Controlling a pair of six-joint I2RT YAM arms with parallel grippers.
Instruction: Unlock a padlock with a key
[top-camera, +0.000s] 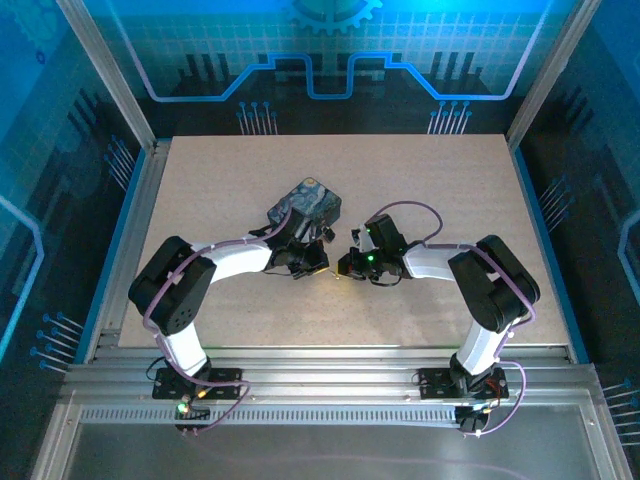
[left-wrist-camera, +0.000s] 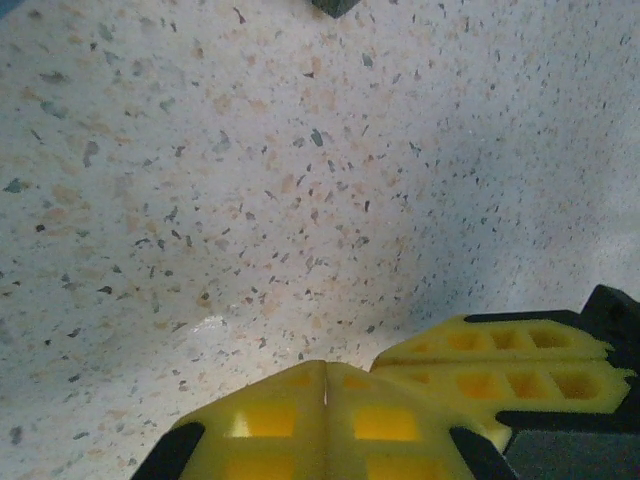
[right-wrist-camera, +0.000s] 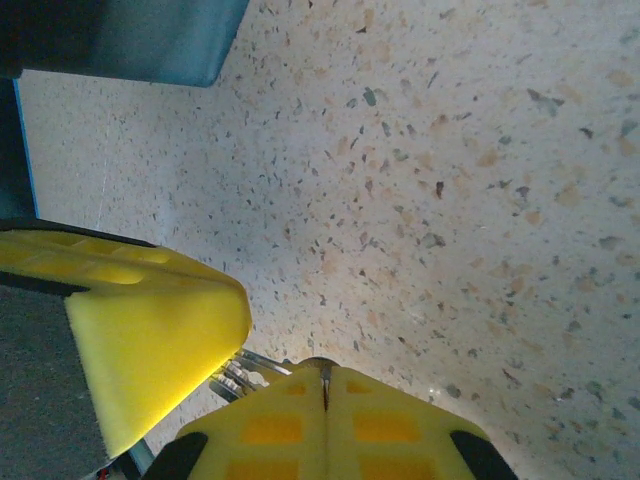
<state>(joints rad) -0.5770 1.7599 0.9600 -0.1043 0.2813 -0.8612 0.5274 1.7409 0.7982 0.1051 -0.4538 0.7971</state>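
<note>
My left gripper (left-wrist-camera: 325, 385) and right gripper (right-wrist-camera: 325, 382) are both pinched shut, metal bit (right-wrist-camera: 240, 372) just beside the right. Key-insertion step I reckon; needs careful lineup.

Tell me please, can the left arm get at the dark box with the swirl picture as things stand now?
Probably yes. The dark box lies just beyond the left pincer, close beside that arm, and I see nothing between them. The pincer is shut, so it would have to open first to grasp it.
</note>
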